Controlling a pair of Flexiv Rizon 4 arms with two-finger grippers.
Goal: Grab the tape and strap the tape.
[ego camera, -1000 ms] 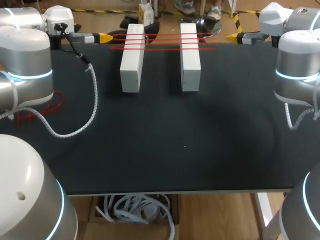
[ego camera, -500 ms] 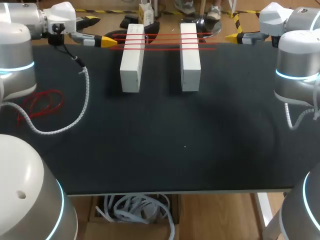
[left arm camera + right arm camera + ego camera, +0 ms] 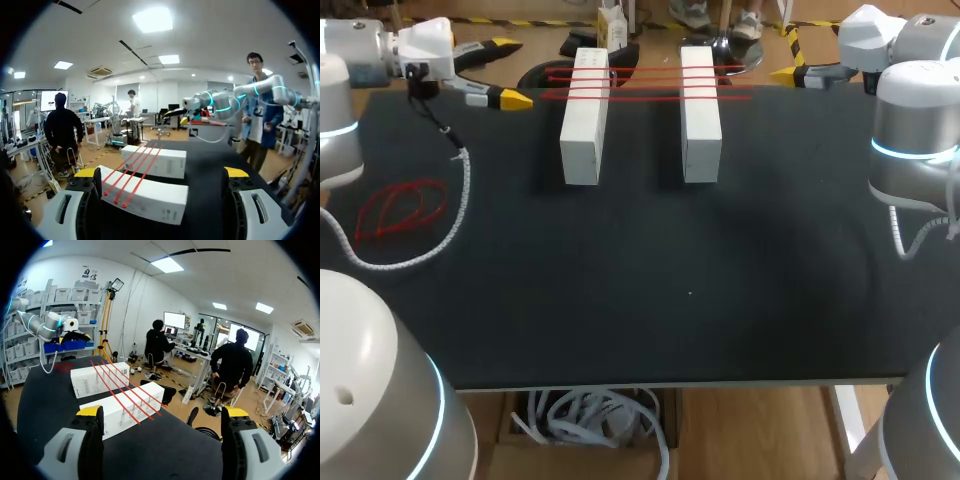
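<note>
Nearest you, the black table mat carries nothing until its left side, where a loose tangle of thin red tape lies. It is within easy range of your left arm, which is probably why the spare supply sits there. The white spiral-wrapped cable from that arm curls on the mat just beside the tangle.

Further back, two long white rectangular blocks stand parallel with a gap between them: the left block and the right block. Four taut red strands of tape cross both blocks near their far ends. The gap lets the strands hang free between the blocks, so I judge the blocks serve as the frame to be strapped.

At the far edge your left gripper hovers just off the left block. Its fingers are spread wide and hold nothing. In its wrist view the strand ends sit ahead of it on the nearer block's side.

Your right gripper waits well beyond the right block, roughly level with the strands. Its fingers are likewise spread and hold nothing.

Tape still waits on the mat, so grabbing looks like the step ahead.
</note>
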